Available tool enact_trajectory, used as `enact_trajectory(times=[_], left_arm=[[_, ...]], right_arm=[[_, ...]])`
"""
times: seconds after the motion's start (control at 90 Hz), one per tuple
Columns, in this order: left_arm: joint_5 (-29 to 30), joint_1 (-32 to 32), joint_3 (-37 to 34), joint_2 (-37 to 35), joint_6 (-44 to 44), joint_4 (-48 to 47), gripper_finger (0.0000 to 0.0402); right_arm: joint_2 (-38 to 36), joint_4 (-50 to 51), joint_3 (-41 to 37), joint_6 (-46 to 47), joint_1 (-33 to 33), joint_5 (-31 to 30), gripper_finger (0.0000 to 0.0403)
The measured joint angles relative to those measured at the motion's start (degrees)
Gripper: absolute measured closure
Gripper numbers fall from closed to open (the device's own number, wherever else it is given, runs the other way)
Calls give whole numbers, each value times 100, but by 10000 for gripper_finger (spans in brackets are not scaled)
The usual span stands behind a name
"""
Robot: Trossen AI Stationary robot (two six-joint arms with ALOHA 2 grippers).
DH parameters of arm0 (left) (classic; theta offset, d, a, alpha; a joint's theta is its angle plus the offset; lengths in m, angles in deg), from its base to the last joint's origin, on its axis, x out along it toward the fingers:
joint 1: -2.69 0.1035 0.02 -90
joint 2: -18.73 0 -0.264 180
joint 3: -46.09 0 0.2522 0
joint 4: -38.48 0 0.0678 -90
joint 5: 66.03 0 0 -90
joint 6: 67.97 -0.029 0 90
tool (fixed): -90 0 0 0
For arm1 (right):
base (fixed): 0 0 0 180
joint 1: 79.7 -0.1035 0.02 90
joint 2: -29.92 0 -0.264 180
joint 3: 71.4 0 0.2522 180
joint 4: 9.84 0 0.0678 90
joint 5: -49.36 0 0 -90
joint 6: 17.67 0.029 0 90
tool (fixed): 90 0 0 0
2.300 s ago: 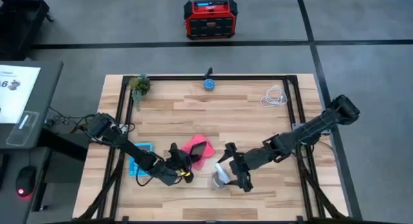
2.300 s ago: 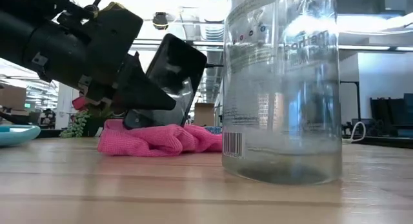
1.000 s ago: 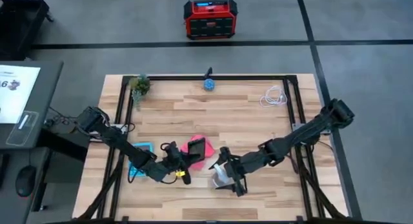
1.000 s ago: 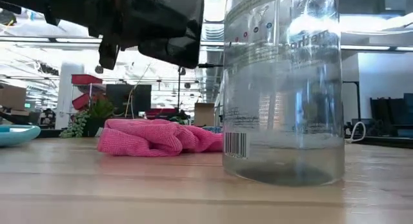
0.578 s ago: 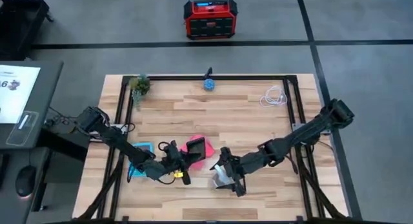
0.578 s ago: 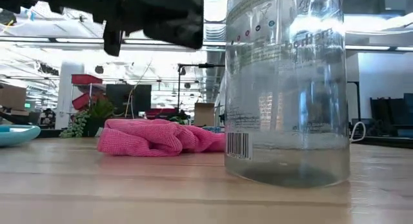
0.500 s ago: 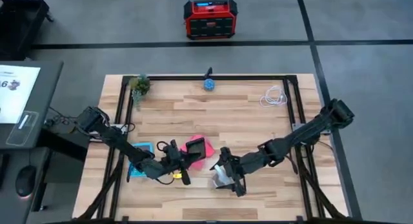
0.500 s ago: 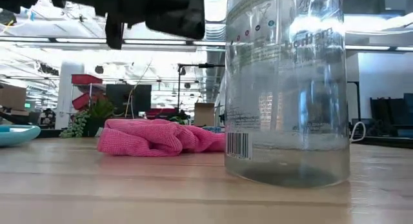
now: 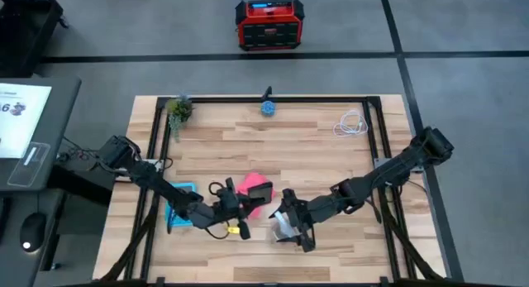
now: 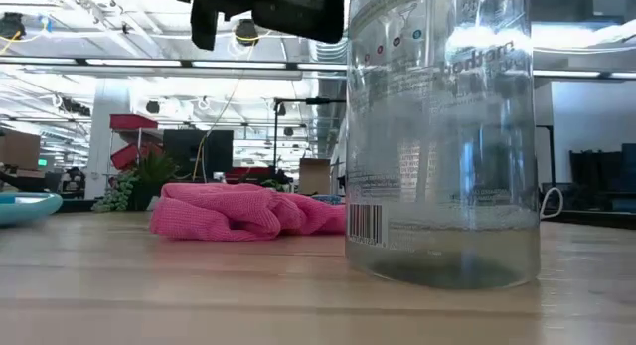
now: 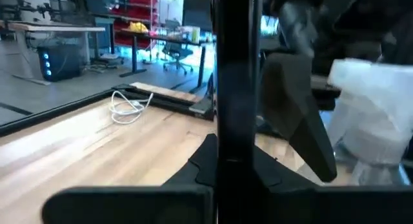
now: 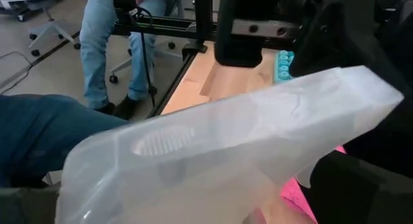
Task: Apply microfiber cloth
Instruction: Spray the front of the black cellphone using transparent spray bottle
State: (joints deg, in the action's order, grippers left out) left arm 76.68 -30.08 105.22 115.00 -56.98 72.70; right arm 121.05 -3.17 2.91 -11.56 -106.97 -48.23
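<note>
The pink microfiber cloth (image 9: 247, 186) lies bunched on the wooden table (image 9: 314, 155), also seen in the low view as the cloth (image 10: 238, 211). Just above it hangs a black phone (image 9: 259, 192), with my left gripper (image 9: 240, 206) shut on it. To the right, a clear spray bottle (image 10: 442, 136) stands on its base, and my right gripper (image 9: 291, 225) is shut on it near its top. The bottle's white trigger head (image 12: 226, 140) fills the right wrist view. My left gripper pinches the phone's lower end (image 11: 233, 161) between its two fingers, coming level from the table's left. The phone (image 11: 235, 69) stands on edge, lifted clear of the cloth and the table. My right gripper holds the spray bottle up by its trigger head (image 9: 283, 227), coming from the table's right. The head itself hides the place of contact. The bottle is upright, its base (image 10: 437, 270) on the table.
A light blue calculator (image 9: 180, 214) lies left of the cloth. A small plant (image 9: 178, 109), a blue object (image 9: 268, 107) and a white cable (image 9: 351, 123) sit along the far edge. A person's legs (image 12: 110, 50) show beyond the table's near side.
My left gripper has carried the phone upward and a little toward the table's right and near edges, so the phone now hangs higher above the cloth. The cloth lies as before. The bottle stays standing in my right gripper.
</note>
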Motion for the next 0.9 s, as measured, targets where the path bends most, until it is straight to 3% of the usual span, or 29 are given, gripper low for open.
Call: enact_trajectory(times=[0.211,0.533,0.744,0.9], left_arm=[[4,0,76,0,214,-386,393],[10,0,76,0,229,-397,393],[21,-17,78,0,398,-636,393],[29,0,78,0,1438,-1654,393]], right_arm=[[0,64,0,1,-2,-168,100],[-1,207,2,110,-4,-433,192],[-21,377,13,-115,-6,-431,184],[-111,661,13,-144,-2,-435,170]])
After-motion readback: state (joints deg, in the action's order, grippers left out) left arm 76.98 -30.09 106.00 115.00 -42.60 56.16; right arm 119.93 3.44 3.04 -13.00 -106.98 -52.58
